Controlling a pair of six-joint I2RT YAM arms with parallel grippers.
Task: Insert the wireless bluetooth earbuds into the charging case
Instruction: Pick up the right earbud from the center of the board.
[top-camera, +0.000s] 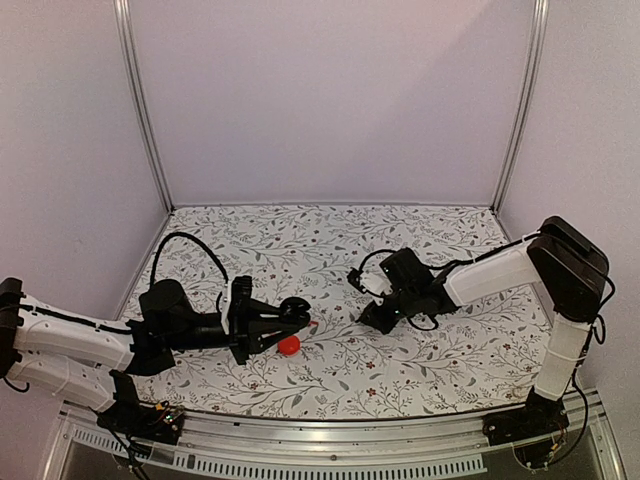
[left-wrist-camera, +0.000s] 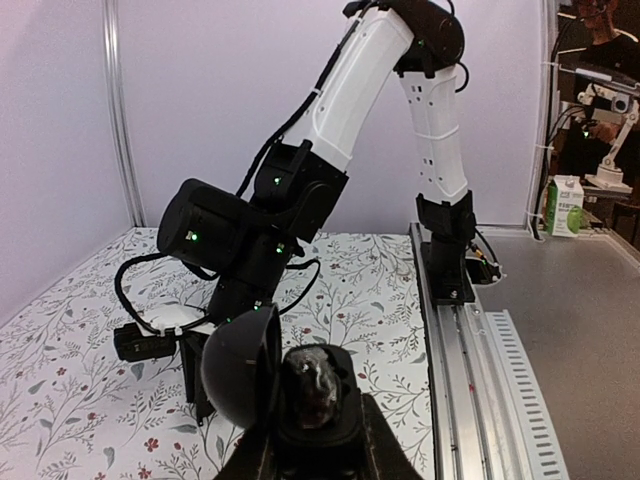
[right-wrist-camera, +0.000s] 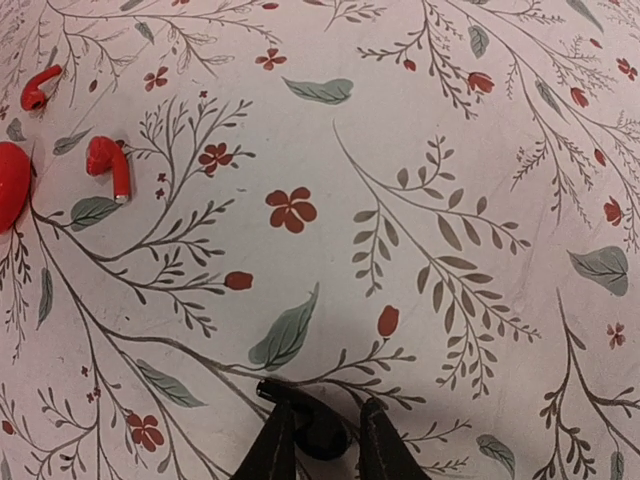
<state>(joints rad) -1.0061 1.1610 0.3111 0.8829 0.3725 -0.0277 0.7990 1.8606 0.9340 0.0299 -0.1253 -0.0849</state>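
– Tablecloth (top-camera: 330, 240), the floral one, covers the table in my overhead view, with both arms reaching in over it. What do you want first?

– Why the left arm is held up.

– I have the left gripper (top-camera: 288, 322) clamped on the black charging case (left-wrist-camera: 310, 395), with its lid (left-wrist-camera: 240, 365) standing open. I judge that's to hold the wells steady for loading. Something dark lies inside, but I can't say whether it's an earbud.

– And the right?

– The right gripper (right-wrist-camera: 322, 418) is down at the cloth, jaws drawn narrow on either side of a black earbud (right-wrist-camera: 312, 432). I cannot tell whether they truly pinch it, because the wrist view's bottom edge cuts off its lower part.

– The red ones?

– Loose on the cloth, well apart from my right fingers. One red earbud (right-wrist-camera: 108, 165) lies just beside the red case (right-wrist-camera: 8, 185), and a second red earbud (right-wrist-camera: 40, 87) lies farther up. The frame edge crops the red case there. From overhead it's only a red blob just beside the left gripper.
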